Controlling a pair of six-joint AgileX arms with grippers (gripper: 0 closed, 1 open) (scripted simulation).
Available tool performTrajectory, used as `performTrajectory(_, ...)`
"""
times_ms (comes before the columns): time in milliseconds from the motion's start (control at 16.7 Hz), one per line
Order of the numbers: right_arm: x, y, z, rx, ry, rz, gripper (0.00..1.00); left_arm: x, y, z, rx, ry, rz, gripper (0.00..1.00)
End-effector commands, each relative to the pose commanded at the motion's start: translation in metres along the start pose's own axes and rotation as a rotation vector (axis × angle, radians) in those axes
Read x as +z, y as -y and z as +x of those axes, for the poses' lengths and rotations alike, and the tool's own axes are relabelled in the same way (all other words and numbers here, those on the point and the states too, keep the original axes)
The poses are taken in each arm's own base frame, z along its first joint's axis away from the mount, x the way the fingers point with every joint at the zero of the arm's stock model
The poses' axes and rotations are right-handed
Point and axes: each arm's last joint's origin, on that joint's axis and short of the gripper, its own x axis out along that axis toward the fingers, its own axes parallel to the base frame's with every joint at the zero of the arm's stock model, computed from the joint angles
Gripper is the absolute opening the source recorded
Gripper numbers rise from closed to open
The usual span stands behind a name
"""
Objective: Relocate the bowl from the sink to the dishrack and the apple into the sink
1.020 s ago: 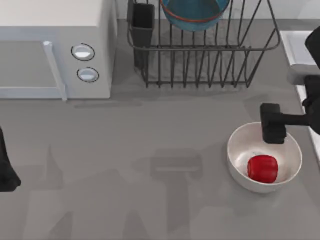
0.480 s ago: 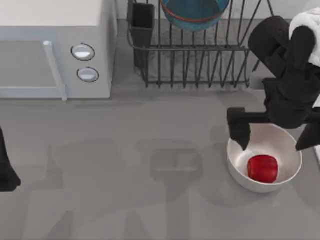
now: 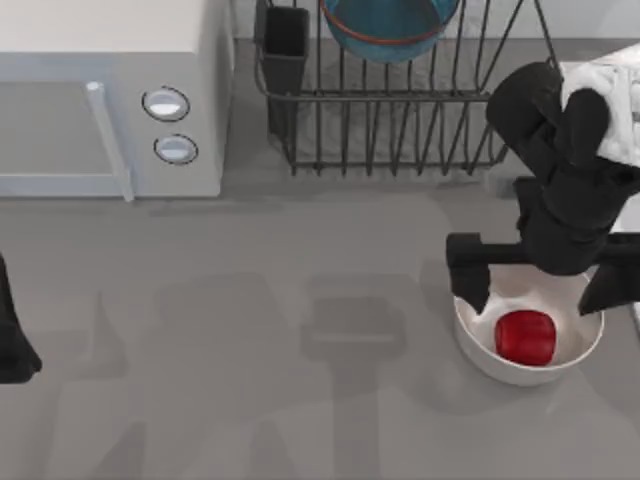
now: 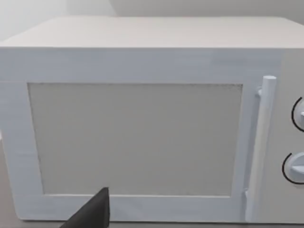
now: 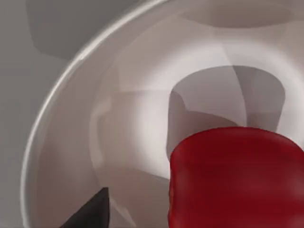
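The teal-blue bowl (image 3: pixel 389 25), with its thin orange-red band, rests inside the dishrack (image 3: pixel 400 100); judged from that, the first half of the task is complete. The apple (image 3: pixel 525 336) remains to be moved. It lies inside a plain white bowl (image 3: pixel 478 345) on the grey table (image 3: pixel 250 330), in front of the dishrack's right end, and not in the sink (image 3: pixel 585 85), whose pale rim shows just to the right of the rack.

The right gripper (image 3: pixel 545 275) hangs directly over the white bowl, fingers spread wide apart and holding nothing, one at the bowl's left rim and the other at its right rim. The spread appears intended to straddle the fruit on descent.

In the right wrist view the apple (image 5: pixel 237 178) is glossy, deep red and blocky, with flattened sides, sitting low in the bowl.

The left arm (image 3: pixel 12 335) is parked at the table's left edge, facing the microwave (image 4: pixel 142 123); I cannot tell whether its fingers are apart.
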Motion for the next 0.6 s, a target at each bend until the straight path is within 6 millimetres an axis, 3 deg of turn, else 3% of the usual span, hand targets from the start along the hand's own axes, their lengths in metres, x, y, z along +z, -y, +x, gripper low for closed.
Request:
performTrajectory(360,-0.002,-0.001,0.069,0.004,0.004,-0.005,1.0,0.0,0.0,0.0,0.0,0.0,0.0,1.0)
performTrajectory(600,-0.004,0.0,0.076,0.0,-0.001,-0.005,1.0,0.0,0.0,0.0,0.0,0.0,0.0,1.0)
